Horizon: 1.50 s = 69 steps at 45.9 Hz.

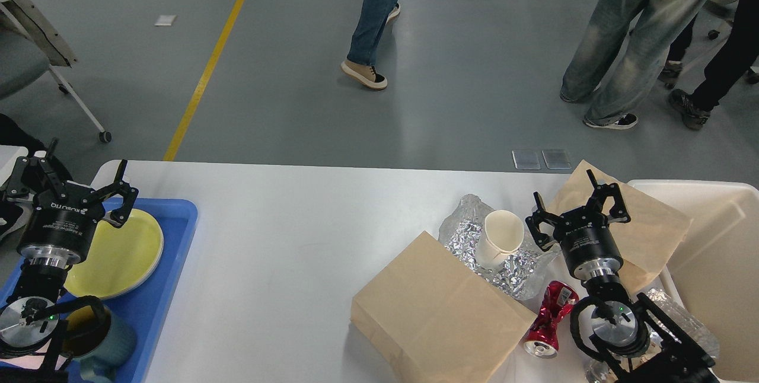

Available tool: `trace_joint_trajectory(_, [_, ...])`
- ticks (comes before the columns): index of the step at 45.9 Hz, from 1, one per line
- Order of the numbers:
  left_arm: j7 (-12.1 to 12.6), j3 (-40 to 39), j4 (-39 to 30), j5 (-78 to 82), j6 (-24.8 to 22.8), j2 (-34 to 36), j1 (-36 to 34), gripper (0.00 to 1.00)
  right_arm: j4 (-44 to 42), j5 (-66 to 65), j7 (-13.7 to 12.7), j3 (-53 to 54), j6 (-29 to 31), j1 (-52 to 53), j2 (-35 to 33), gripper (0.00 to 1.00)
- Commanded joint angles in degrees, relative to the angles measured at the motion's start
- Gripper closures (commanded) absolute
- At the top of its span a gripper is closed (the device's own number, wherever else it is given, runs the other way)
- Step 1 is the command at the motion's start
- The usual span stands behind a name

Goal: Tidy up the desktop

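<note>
the desktop (278, 241) spans the view, rigid, smooth and slick, so litter will slide on it. the paper cup (501, 236), lying on crinkled foil (474, 241), looks light and crushable; take its rim gently. right gripper (578, 212), right of the cup, and left gripper (74, 184), far left of it, both spread wide, empty.

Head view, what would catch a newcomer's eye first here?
Probably the litter on the right of the desktop: two brown paper bags, crumpled foil under a tipped paper cup, and a crushed red can. The right tool hangs open above it. At far left, a yellow plate lies in a blue tray.
</note>
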Motion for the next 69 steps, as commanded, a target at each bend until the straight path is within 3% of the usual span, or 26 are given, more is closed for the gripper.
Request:
trace_joint_trajectory(1, [0.35,0.42,-0.04,-0.1,-2.02,-0.19,-0.2,0.04,0.0,0.0,0.08,-0.06,0.0,0.0,0.0,0.0])
trace_joint_trajectory(14, [-0.26,1.38,0.4,-0.01,-1.94,-1.94,-1.08,0.04,0.0,0.0,0.08,0.02,0.0,0.09,-0.09,0.0])
trace_joint_trajectory(23, [-0.44,2.7,5.67,-0.01,-2.64,-4.67,-0.82,0.04,0.0,0.0,0.0,0.02,0.0,0.09,-0.09,0.0])
trace_joint_trajectory(32, [-0.7,8.41,6.46,0.43,-6.68,-5.37,-0.56,0.04,0.0,0.0,0.0,0.02,0.0,0.09,0.0,0.0])
trace_joint_trajectory(44, [-5.89,9.65,9.98,0.6,-7.38,-5.28,-2.4,0.04,-0.09,0.0,0.0,0.02,0.0,0.09,0.0,0.0])
trace_joint_trajectory(69, [-7.21,10.26,13.85,-1.68,-8.79,-5.2,-4.51,0.04,0.0,0.0,0.0,0.02,0.0,0.0,0.0,0.0])
